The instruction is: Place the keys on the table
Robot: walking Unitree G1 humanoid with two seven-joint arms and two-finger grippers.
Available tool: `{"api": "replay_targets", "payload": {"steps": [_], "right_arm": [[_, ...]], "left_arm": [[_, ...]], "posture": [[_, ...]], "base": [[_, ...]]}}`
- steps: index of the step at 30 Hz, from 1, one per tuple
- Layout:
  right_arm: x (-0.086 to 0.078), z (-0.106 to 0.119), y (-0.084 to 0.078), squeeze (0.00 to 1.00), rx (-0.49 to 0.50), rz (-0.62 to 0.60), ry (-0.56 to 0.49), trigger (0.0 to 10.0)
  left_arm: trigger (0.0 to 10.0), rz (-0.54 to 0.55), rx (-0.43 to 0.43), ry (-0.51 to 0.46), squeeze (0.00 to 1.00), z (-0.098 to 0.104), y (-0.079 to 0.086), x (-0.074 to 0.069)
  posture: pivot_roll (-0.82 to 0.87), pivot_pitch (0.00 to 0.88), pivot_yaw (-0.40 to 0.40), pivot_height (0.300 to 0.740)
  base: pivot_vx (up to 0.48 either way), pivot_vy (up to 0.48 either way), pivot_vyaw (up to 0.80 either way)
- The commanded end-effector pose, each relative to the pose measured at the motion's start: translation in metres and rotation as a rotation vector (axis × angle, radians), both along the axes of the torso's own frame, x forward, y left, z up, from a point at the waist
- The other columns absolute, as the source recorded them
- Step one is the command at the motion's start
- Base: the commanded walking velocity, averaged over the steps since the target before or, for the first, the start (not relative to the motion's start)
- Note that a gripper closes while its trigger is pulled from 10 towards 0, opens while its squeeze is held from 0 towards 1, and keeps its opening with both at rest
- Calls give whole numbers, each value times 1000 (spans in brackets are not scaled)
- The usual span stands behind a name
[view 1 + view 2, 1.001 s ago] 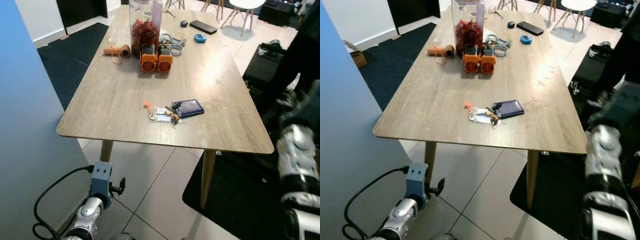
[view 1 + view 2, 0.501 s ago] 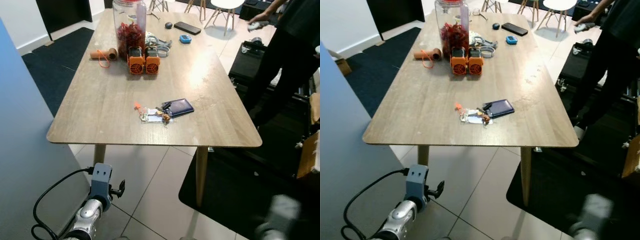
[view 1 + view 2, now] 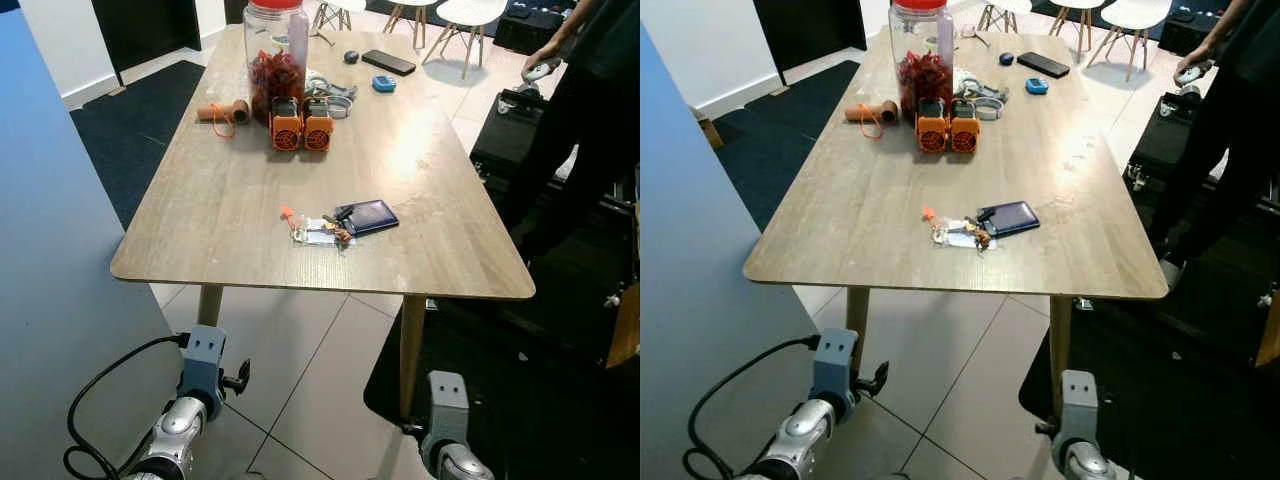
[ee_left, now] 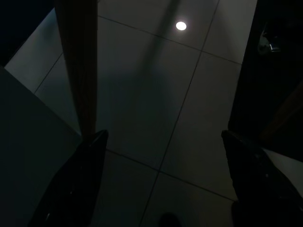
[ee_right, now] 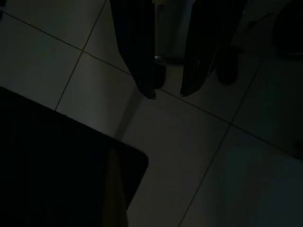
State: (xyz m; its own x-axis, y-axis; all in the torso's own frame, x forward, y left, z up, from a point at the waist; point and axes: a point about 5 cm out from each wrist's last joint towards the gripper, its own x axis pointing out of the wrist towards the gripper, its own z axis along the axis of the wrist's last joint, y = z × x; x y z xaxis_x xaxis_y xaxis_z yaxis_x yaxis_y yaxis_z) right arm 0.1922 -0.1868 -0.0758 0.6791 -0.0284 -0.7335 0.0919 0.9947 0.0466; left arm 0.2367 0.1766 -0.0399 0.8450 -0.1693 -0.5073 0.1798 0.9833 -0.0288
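The keys point(image 3: 322, 232), a small bunch with a white tag and an orange fob, lie on the wooden table point(image 3: 220, 190) near its front edge, touching a dark blue wallet point(image 3: 370, 216). Both arms hang low in front of the table, left arm point(image 3: 200, 372) and right arm point(image 3: 446, 420). In the dark left wrist view my left gripper point(image 4: 163, 137) is open wide over floor tiles beside a table leg. In the right wrist view my right gripper point(image 5: 167, 93) has its fingers a little apart over the floor, with nothing between them.
At the far end of the table stand a jar of red bits point(image 3: 277, 55), two orange devices point(image 3: 302, 126), a cork roll point(image 3: 222, 109) and a phone point(image 3: 389, 62). A person point(image 3: 600, 90) stands at the right. A black mat point(image 3: 490, 390) lies under the right side; a blue panel point(image 3: 50, 260) is close on my left.
The right arm has dropped from beside the table's right edge and now hangs low by the table leg. The camera has shifted. The keys have stayed beside the wallet.
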Motion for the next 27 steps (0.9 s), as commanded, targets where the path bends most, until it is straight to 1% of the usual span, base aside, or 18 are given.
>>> {"api": "replay_targets", "payload": {"steps": [1, 2, 3, 5, 9, 13, 27], "right_arm": [[-4, -2, 0, 0, -2, 14, 16, 10000], [-7, -4, 2, 0, -56, 78, 40, 10000], [-8, -5, 3, 0, -72, 109, 44, 10000], [-10, -6, 6, 0, -75, 131, 48, 10000], [-10, -6, 8, 0, -59, 127, 45, 10000], [-11, -7, 12, 0, -60, 161, 48, 10000], [-7, -5, 12, 0, -67, 177, 37, 10000]], "left_arm": [[10000, 9, -8, 26, 0, -4, -2, -5], [10000, 13, -7, 27, 0, -5, -1, -5], [10000, 15, -7, 27, 0, -5, -1, -5], [10000, 18, -6, 26, 0, -5, -1, -5], [10000, 20, -7, 23, 0, -4, -1, -5], [10000, 21, -8, 24, 0, -4, 0, -5], [10000, 28, -3, 26, 0, -4, 3, -6]], "posture": [[61, 51, -39, 740], [60, 51, -39, 740], [60, 52, -39, 740], [61, 52, -40, 740], [62, 52, -41, 740], [62, 52, -39, 740], [68, 49, -43, 740]], "base": [[0, 0, 0], [0, 0, 0], [0, 0, 800], [0, 0, 800], [0, 0, 800], [0, 0, 800], [0, 0, 800]]}}
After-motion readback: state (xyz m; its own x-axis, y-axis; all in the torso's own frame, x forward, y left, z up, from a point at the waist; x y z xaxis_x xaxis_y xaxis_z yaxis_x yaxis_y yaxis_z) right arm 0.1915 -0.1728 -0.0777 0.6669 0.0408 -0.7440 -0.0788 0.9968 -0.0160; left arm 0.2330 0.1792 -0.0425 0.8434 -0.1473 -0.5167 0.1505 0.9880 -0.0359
